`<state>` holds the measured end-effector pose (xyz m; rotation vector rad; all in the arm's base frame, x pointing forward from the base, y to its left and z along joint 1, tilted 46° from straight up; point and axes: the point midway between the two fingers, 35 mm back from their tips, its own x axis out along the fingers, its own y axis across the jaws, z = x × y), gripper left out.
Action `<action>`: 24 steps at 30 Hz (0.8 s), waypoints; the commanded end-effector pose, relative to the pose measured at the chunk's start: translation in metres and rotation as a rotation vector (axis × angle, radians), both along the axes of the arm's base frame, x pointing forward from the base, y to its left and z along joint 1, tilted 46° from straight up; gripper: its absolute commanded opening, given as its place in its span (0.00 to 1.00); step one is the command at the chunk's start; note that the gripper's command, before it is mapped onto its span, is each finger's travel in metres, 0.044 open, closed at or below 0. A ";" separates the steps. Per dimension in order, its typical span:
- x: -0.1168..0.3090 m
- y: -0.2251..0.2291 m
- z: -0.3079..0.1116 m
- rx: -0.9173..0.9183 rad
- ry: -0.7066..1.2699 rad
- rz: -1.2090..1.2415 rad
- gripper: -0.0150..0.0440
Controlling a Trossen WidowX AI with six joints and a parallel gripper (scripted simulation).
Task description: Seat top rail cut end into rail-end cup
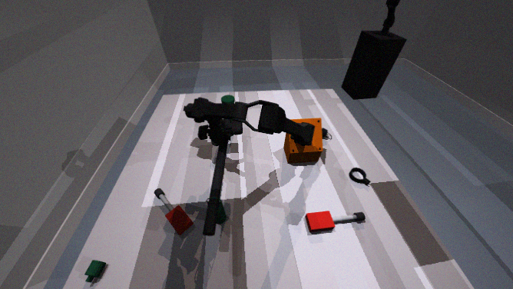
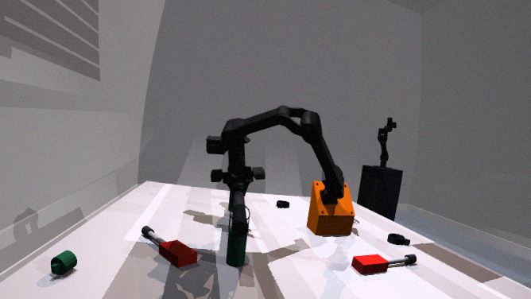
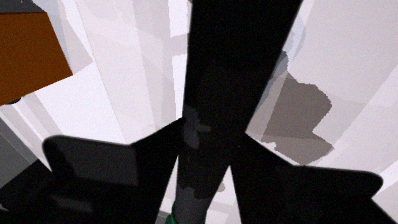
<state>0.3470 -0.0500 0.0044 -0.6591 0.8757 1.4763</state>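
Observation:
The long black fence top rail (image 1: 216,181) (image 2: 239,220) (image 3: 227,60) runs from my gripper toward the front. It passes over the near green post (image 1: 220,214) (image 2: 236,254), through a thin loop visible in the exterior view. My gripper (image 1: 223,139) (image 2: 238,186) (image 3: 206,126) is shut on the rail, one finger at each side. The big post's green top (image 1: 227,99) shows behind the arm. A sliver of green (image 3: 172,219) shows beside the rail's far part in the wrist view. The brace band, the end cup and the rail's cut end are hidden or too dark to tell.
The arm's orange base block (image 1: 305,154) (image 2: 330,224) (image 3: 30,57) stands right. Two red blocks with grey rods (image 1: 179,220) (image 1: 320,221) lie left and right of the near post. A green piece (image 1: 95,269) (image 2: 64,262) lies front left, a black ring (image 1: 351,176) right.

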 end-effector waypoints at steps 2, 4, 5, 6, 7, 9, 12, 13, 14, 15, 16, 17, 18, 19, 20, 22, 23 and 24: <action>0.003 -0.014 -0.001 -0.018 -0.015 -0.017 0.25; 0.003 -0.016 -0.002 -0.018 -0.015 -0.017 0.25; 0.003 -0.017 -0.003 -0.018 -0.015 -0.017 0.25; 0.003 -0.017 -0.003 -0.018 -0.015 -0.017 0.25; 0.003 -0.018 -0.004 -0.018 -0.015 -0.017 0.25; 0.000 -0.005 -0.005 0.000 0.000 0.000 0.25; 0.000 -0.005 -0.005 0.000 0.000 0.000 0.25; 0.000 -0.005 -0.005 0.000 0.000 0.000 0.25; 0.000 -0.005 -0.005 0.000 0.000 0.000 0.25; 0.000 -0.005 -0.005 0.000 0.000 0.000 0.25; 0.000 -0.005 -0.005 0.000 0.000 0.000 0.25; 0.000 -0.005 -0.005 0.000 0.000 0.000 0.25; 0.000 -0.005 -0.005 0.000 0.000 0.000 0.30; 0.000 -0.005 -0.005 0.000 0.000 0.000 0.34; 0.000 -0.005 -0.005 0.000 0.000 0.000 0.39; 0.000 -0.005 -0.005 0.000 0.000 0.000 0.48; 0.000 -0.005 -0.005 0.000 0.000 0.000 0.52; 0.000 -0.005 -0.005 0.000 0.000 0.000 0.57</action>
